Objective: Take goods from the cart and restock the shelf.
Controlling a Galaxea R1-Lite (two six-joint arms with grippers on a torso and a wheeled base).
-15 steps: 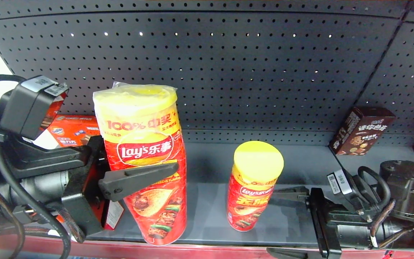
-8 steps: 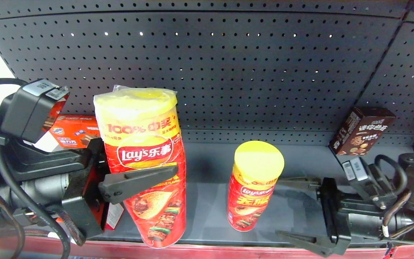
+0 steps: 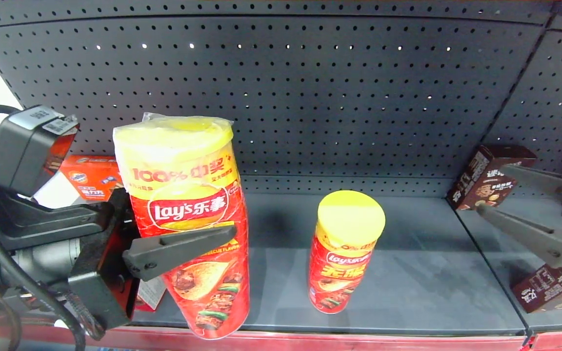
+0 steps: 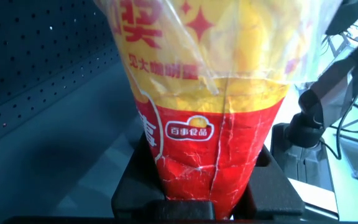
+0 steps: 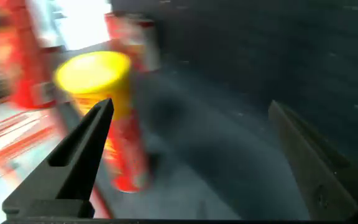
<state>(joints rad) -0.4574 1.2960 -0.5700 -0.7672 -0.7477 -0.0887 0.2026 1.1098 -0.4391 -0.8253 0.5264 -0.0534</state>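
Observation:
A tall red chips can (image 3: 183,219) with a yellow lid and clear wrap hangs upright over the shelf's front left, and my left gripper (image 3: 188,236) is shut on its middle. In the left wrist view the can (image 4: 210,124) rises from between the left gripper's (image 4: 207,208) jaws. A shorter red chips can (image 3: 347,248) stands on the grey shelf (image 3: 422,287) near the middle. My right gripper (image 3: 493,190) is open at the far right, well apart from that can. In the right wrist view the short can (image 5: 110,118) stands beyond the open right gripper (image 5: 191,112).
A perforated dark back panel (image 3: 310,97) closes the shelf. An orange box (image 3: 90,175) lies at the back left behind my left arm. Two brown snack boxes (image 3: 491,175) (image 3: 549,290) sit on the adjoining shelf at the right. A red strip (image 3: 359,341) lines the front edge.
My right gripper has drawn back from beside the short can, moving right and upward, still open. My left gripper with the tall can has shifted slightly left.

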